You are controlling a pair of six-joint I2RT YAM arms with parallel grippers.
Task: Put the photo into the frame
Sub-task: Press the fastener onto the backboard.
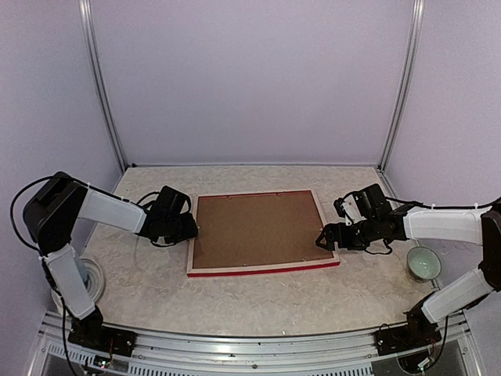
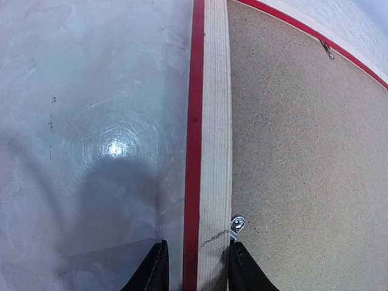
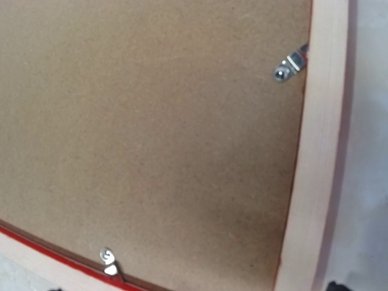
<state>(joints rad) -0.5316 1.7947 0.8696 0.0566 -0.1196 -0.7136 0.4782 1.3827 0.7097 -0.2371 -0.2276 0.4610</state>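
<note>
Astride the frame's left bar, the left gripper is standing narrowly spread, not clearly pinching it; at the frame's right edge the right gripper is gaping wide. The frame is lying face down on the tabletop, the backing board filling it (no photo is showing). Squeezing now is probably risking a snag on the metal clip, or skidding the frame sideways.

So the frame lies flat, back side up, in the middle of the table, with the backing board sitting inside it. The left gripper straddles the frame's left bar, the right gripper is at its right bar. A bowl sits further right, apart from the frame.
</note>
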